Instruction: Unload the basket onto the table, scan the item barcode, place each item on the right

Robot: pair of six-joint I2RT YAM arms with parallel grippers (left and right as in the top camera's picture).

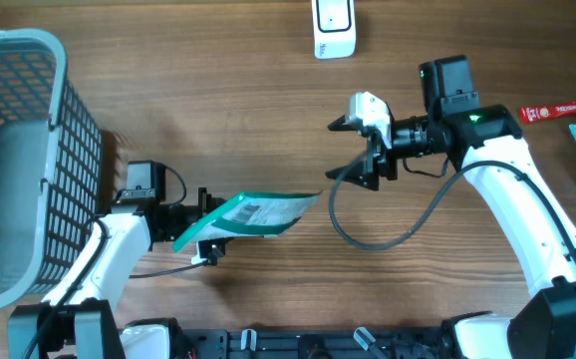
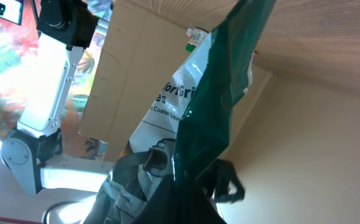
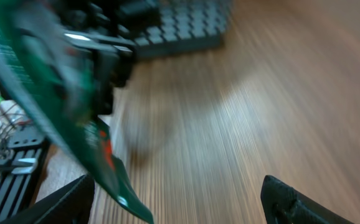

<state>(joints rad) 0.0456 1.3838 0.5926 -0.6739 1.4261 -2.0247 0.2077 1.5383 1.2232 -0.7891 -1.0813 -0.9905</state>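
- Two grippers are seen from overhead, and only one is loaded. The left gripper (image 1: 204,237) is clamped shut on the left end of the green-and-white pouch (image 1: 253,213). The pouch's long axis is laid roughly left-to-right, with the free end pointed at the right gripper (image 1: 340,150), whose jaws are spread wide with nothing in them. The free corner is just beside the lower finger, not quite between the two. A white device (image 1: 333,28), probably the scanner, is parked well apart at the far edge of the table (image 1: 218,110), nearer the right arm.
- From the left wrist, the pouch (image 2: 208,106) is seen running up and away from the pinch, printed white face turned to one side. The fingertips are hidden under the film, and no barcode can be made out here tbh.
- From the right wrist everything is smeared with blur, but the open fingertips (image 3: 292,199) are seen wide apart. The pouch (image 3: 55,106) is off to the left of the gap, so a sideways shift is probably needed before it can be pinched.
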